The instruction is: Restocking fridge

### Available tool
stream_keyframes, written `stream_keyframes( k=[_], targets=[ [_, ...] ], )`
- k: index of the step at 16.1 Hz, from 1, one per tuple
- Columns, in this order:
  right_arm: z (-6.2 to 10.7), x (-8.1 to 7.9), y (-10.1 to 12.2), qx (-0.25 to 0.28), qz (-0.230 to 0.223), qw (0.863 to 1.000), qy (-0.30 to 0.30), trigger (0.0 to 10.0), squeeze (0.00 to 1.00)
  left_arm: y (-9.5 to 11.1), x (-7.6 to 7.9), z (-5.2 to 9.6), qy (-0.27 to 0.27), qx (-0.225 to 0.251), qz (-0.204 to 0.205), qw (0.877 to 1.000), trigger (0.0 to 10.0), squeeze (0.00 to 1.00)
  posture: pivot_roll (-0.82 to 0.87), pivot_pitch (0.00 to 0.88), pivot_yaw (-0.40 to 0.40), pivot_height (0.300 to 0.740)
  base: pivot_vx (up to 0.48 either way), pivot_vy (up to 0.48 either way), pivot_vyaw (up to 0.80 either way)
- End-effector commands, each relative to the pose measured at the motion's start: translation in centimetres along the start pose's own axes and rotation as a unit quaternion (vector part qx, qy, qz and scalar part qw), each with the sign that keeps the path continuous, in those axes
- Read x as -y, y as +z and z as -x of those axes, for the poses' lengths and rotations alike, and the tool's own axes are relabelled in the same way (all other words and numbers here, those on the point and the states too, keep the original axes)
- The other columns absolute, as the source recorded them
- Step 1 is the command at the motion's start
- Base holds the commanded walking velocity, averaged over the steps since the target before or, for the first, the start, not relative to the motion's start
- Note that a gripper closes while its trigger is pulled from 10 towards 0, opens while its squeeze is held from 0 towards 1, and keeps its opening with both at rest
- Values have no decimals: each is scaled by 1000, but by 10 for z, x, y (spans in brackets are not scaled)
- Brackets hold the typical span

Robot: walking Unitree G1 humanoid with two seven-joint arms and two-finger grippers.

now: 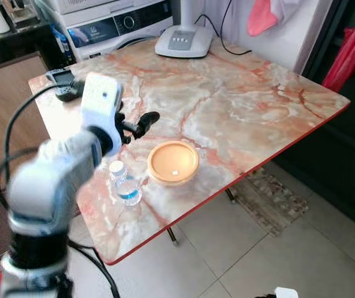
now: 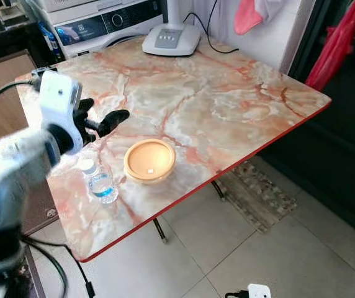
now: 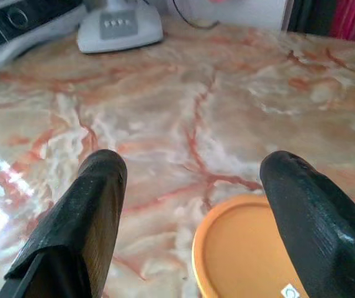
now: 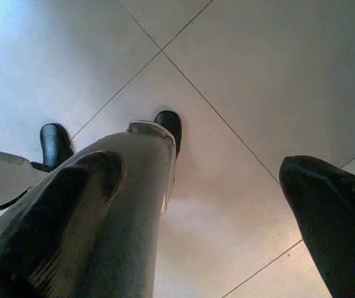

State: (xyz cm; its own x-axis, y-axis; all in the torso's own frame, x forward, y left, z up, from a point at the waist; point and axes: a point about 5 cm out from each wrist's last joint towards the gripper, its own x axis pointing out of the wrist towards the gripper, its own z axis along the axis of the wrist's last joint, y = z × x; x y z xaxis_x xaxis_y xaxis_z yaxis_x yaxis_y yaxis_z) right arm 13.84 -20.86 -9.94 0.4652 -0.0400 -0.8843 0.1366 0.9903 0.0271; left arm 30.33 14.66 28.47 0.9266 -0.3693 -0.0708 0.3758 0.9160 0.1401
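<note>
A marble-patterned folding table (image 1: 246, 105) with a red edge stands on a pale tiled floor (image 1: 277, 254); a washing machine (image 1: 112, 25) sits behind it at far left.

Near to far:

1. One small water bottle (image 1: 125, 184) stands upright near the table's near-left edge, cap on. It is judged to be the item due for restocking. No fridge can be identified.
2. One orange bowl (image 1: 173, 162) sits just right of the bottle, close to it but apart.
3. The left gripper (image 1: 141, 123) hovers above the table just beyond the bottle and bowl. Its two black fingers are spread wide and hold nothing. In the left wrist view the bowl's rim lies between the fingers (image 3: 84, 217), so the gripper appears aimed past the bottle; a pickup would likely require drawing back toward the near-left.
4. One black power adapter (image 1: 66, 84) lies at the far-left corner.
5. One white fan base (image 1: 184, 40) stands at the far edge.

The right gripper (image 4: 196, 205) hangs idle over the floor, fingers spread, empty.
</note>
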Motion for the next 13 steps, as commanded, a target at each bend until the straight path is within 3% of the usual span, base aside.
stream_keyframes(
  k=[1,4,6,7,10,13],
  targets=[
    [1,-1,-7,-14,0,1000,2,10000,0,0,-5,1,-12,-38,6,999,10000,0,179,123,50,740,0,0,0],
    [1,-1,-8,-14,-2,1000,2,10000,0,0,-2,8,-56,-103,-16,993,10000,0,179,119,58,740,0,0,0],
    [1,-2,-9,-18,-1,1000,4,10000,0,-11,-5,16,-62,-155,-54,984,10000,0,179,115,64,740,0,0,0],
    [1,-2,-9,-19,1,1000,6,10000,0,-20,-7,19,-57,-179,-27,982,10000,0,177,110,68,740,0,0,0],
    [1,-1,-10,-20,1,1000,5,10000,0,-19,-5,28,-63,-196,-23,978,10000,0,183,102,77,740,0,0,0],
    [1,-2,-10,-20,2,1000,7,10000,0,-22,-13,34,-65,-222,-45,972,10000,0,189,97,82,740,0,0,0]
  ],
)
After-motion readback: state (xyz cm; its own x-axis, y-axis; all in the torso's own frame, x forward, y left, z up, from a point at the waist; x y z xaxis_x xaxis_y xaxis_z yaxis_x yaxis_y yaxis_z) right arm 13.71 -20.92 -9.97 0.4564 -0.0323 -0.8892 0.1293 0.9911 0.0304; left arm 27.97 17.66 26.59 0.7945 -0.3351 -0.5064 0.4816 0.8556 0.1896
